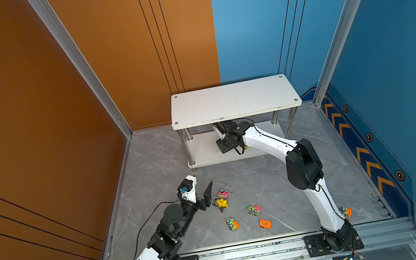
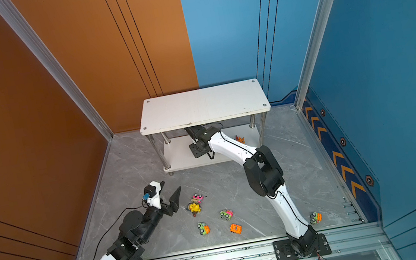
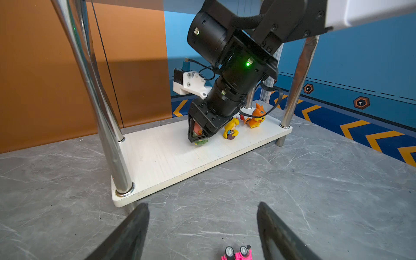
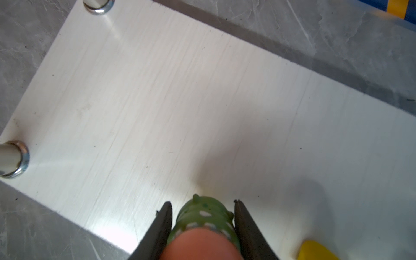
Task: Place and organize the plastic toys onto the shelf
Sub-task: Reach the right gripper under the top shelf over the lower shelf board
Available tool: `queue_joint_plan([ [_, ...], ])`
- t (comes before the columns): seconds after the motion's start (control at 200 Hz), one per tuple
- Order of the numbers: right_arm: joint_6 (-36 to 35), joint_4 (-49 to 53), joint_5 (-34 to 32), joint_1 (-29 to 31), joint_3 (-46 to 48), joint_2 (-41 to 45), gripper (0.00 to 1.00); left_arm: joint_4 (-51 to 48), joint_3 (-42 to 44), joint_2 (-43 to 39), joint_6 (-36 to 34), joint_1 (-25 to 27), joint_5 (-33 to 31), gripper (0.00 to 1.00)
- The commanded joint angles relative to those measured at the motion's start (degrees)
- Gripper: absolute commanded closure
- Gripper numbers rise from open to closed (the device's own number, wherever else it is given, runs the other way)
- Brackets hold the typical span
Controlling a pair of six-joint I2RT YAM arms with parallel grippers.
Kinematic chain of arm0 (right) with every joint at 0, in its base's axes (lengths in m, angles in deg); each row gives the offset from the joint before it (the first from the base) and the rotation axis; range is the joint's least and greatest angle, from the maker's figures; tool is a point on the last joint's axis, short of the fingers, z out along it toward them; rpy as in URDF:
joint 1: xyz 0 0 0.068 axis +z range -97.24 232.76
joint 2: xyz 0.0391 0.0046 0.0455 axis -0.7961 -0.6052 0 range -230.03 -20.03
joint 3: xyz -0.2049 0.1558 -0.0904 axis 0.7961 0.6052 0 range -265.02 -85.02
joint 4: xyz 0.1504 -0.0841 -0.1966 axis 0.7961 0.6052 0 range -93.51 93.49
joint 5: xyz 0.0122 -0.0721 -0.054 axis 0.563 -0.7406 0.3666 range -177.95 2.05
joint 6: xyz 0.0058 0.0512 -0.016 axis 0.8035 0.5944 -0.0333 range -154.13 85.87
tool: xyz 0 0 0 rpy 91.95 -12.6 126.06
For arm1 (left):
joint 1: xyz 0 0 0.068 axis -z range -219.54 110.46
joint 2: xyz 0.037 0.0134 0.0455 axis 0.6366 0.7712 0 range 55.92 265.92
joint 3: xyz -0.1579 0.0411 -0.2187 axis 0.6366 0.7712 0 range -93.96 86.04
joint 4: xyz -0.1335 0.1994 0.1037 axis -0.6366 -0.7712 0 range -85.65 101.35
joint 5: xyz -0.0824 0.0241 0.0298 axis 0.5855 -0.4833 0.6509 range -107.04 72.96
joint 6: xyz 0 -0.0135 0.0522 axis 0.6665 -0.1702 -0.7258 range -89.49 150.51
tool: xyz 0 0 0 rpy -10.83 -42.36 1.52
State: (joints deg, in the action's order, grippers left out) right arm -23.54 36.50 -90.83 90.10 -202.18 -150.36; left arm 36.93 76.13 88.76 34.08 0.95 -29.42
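Note:
The shelf stands at the back of the grey floor. My right gripper reaches under its top board and is shut on a green and pink figurine, held just over the lower board. Next to it on that board stand a yellow figurine and an orange one. My left gripper hangs open and empty over the floor, with a pink car and a yellow figurine just to its right. Several more cars lie nearby, among them an orange car.
A green and orange car lies beside the right arm's base. Chrome legs frame the shelf's lower tier. Orange and blue walls close in the floor, and a metal rail runs along the front.

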Motion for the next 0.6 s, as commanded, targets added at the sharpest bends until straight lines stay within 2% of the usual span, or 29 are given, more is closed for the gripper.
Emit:
queue_joint_plan([
  [0.0,0.7,4.4,-0.9,-0.2,-2.9,-2.8,0.77,0.6,1.0,-0.6,0.6,-0.6,0.8,0.24],
  [0.21,1.1,4.8,-0.6,-0.4,-3.4,-4.3,0.74,0.6,1.0,-0.2,0.4,-0.9,0.6,0.23],
  [0.395,1.5,4.7,-1.3,-0.3,-3.4,-4.5,0.55,1.0,1.0,0.6,0.5,-1.1,1.0,0.23],
  [0.596,1.4,4.1,-2.2,-0.2,-3.3,-4.7,0.48,1.2,1.1,0.6,0.6,-1.1,1.0,0.23],
])
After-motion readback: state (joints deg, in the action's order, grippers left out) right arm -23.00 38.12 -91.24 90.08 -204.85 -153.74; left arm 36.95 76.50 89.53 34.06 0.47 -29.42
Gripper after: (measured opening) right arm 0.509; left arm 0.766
